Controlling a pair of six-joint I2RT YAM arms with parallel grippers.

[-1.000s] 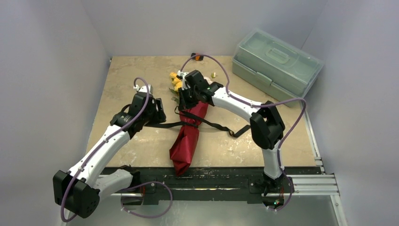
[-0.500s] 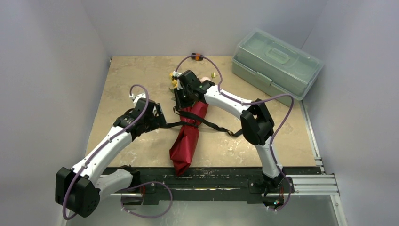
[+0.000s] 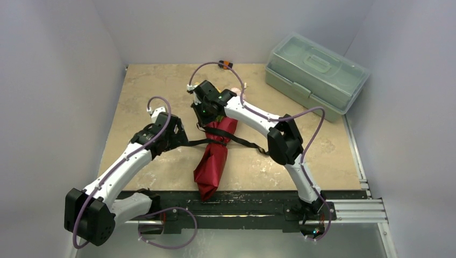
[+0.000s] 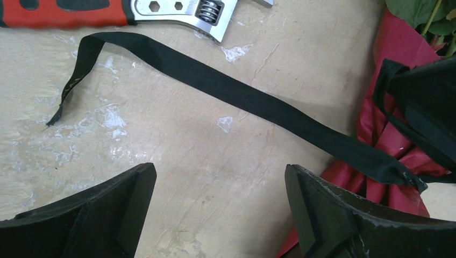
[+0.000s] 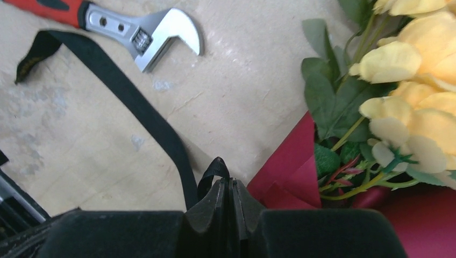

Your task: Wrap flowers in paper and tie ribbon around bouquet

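The bouquet lies as a dark red paper [image 3: 214, 158] cone in the middle of the table, narrow end toward the near edge. Yellow flowers [image 5: 414, 59] with green leaves stick out of the paper [image 5: 290, 166]. The black ribbon [image 3: 244, 142] crosses the cone, and its left part [image 4: 242, 94] lies flat on the table. My right gripper [image 5: 228, 185] is shut on a small loop of the ribbon [image 5: 145, 107] beside the paper's open end. My left gripper [image 4: 220, 209] stands open above bare table left of the cone [image 3: 183, 138], holding nothing.
An adjustable wrench [image 4: 177, 11] with a red handle lies beyond the ribbon's loose end [image 5: 156, 29]. A pale green plastic toolbox [image 3: 314, 70] stands at the back right. A small orange object [image 3: 226, 65] sits at the far edge. Grey walls close in both sides.
My left gripper has opened and moved down slightly toward the ribbon. My right gripper has turned and shifted slightly, staying shut on the ribbon.
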